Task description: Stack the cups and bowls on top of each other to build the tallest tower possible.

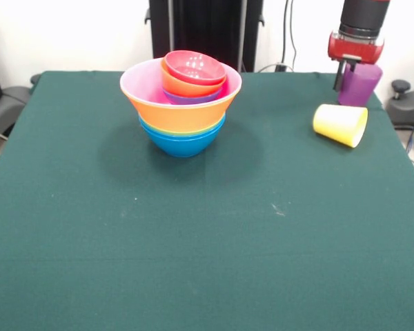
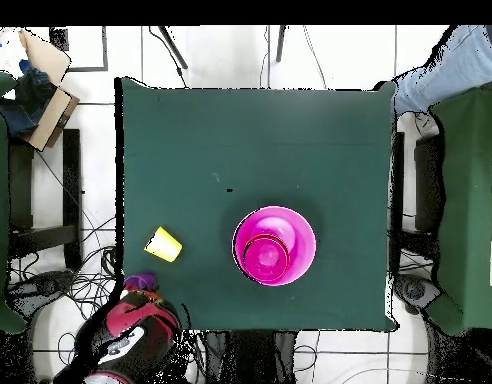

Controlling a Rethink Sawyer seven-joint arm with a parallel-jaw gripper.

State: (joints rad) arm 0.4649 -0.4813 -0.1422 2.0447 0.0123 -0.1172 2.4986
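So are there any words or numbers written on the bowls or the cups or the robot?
None that can be read.
The tower of bowls is plain, with no print showing.
The yellow cup on its side and the purple cup at the gripper are plain too.
The green table has only small pale specks, not letters.

White wall (image 1: 69, 34) behind a green-clothed table (image 1: 193, 241); white tiled floor (image 2: 220, 45) with cables (image 2: 60, 285); cardboard box (image 2: 48, 85) at one side.
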